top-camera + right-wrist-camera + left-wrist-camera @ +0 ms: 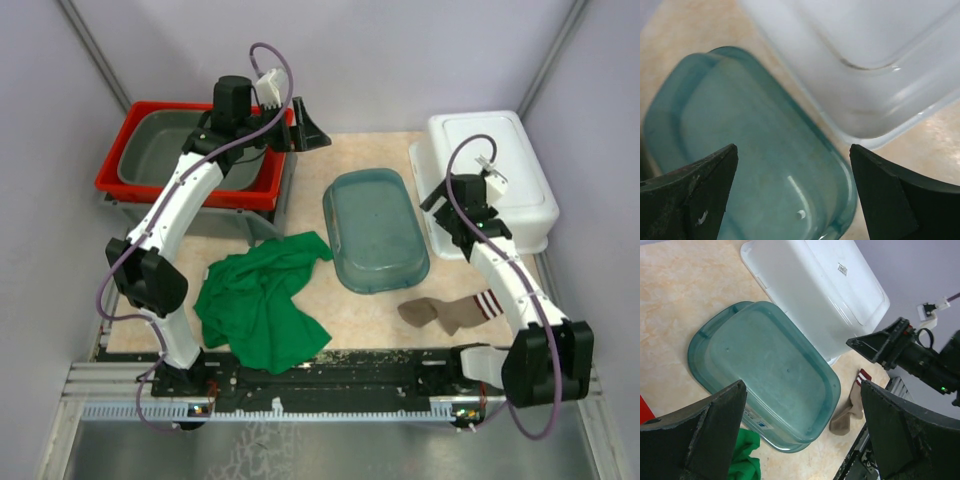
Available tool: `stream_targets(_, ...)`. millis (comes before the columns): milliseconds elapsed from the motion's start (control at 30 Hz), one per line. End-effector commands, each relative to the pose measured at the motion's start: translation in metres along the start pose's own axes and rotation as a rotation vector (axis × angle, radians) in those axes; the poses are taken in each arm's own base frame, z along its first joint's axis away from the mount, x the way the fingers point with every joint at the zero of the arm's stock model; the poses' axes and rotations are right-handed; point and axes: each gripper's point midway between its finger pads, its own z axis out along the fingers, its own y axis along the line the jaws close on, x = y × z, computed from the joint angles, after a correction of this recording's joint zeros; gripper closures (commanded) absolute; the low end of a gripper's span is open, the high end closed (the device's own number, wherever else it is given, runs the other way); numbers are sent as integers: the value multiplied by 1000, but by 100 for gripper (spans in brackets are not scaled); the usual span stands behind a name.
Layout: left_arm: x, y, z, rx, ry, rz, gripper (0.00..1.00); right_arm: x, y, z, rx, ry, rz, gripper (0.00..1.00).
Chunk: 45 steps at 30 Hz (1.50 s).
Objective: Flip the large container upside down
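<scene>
A large white plastic container (492,178) lies bottom up at the back right of the table, its label on top; it also shows in the left wrist view (820,287) and the right wrist view (875,55). A teal translucent container (375,228) lies bottom up in the middle, rim on the table (770,372) (750,150). My right gripper (436,215) is open and empty, hovering over the gap between the two containers (793,147). My left gripper (310,128) is open and empty, high above the table's back, left of the teal container (802,385).
A red bin (120,160) holding a grey tub (160,150) stands at the back left. A green cloth (262,300) lies front left of the teal container. A brown sock with red stripes (450,312) lies at the front right (850,412).
</scene>
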Motion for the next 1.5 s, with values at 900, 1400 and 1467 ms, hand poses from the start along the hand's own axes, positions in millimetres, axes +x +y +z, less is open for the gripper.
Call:
stream_targets(900, 3, -16, -48, -47, -71, 80, 0, -82, 172, 150, 78, -165, -180, 3)
stream_targets(1400, 5, -16, -42, -28, -53, 67, 0, -106, 132, 163, 269, -269, -130, 2)
stream_targets(1467, 5, -16, -40, -20, -49, 63, 0, -106, 135, 164, 256, -269, -130, 2)
